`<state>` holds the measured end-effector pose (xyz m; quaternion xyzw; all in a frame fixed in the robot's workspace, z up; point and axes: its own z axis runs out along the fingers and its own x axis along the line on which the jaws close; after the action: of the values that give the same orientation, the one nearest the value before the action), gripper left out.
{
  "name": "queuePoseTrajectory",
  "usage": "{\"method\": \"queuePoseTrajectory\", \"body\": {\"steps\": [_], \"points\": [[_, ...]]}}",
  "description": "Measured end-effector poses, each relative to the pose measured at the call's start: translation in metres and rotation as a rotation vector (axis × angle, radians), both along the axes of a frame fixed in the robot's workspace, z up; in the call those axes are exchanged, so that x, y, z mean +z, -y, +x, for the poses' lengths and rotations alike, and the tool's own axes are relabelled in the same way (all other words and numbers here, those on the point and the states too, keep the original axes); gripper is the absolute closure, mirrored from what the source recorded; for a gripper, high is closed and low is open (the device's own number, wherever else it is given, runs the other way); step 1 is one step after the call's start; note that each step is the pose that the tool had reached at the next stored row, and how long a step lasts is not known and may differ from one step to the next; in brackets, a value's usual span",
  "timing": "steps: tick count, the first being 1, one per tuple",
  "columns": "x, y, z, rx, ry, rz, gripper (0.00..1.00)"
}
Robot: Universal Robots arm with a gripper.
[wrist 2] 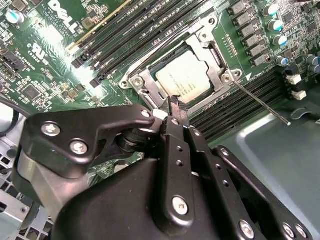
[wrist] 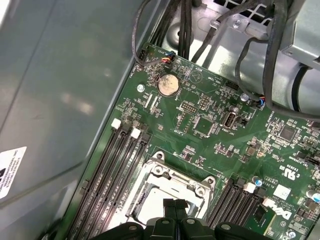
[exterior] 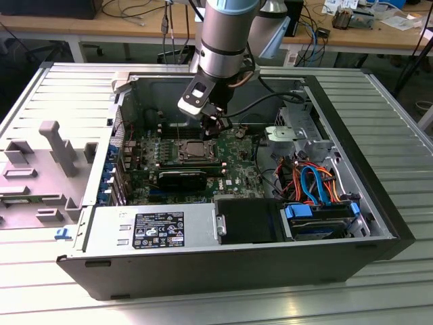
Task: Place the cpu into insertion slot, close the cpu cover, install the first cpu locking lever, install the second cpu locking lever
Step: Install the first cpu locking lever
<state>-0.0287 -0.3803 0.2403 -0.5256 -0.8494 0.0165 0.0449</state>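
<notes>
My pincer (wrist 2: 175, 106) was pinched shut, holding nothing, its tip at the edge of the cpu cover (wrist 2: 218, 75) lying flat over the cpu (wrist 2: 186, 77) in the insertion slot (wrist 2: 200, 36); one locking lever (wrist 2: 260, 101) stood free, so I judged slow, square pressure best

Ribbed metal table (exterior: 396, 298), open computer case (exterior: 203, 267), grey plastic panel (exterior: 40, 169)

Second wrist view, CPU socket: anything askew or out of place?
One thing: a thin locking lever juts out from a corner of the cpu cover across the memory slots, not tucked along its edge. The cpu sits flat under that cover. Nothing else stands out.
</notes>
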Motion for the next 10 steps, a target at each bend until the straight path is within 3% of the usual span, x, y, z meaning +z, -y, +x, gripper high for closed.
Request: {"method": "queuePoseTrajectory", "body": {"steps": [10], "points": [[0.0000, 0.0000, 0.0000, 0.032, 0.0000, 0.0000, 0.89]]}}
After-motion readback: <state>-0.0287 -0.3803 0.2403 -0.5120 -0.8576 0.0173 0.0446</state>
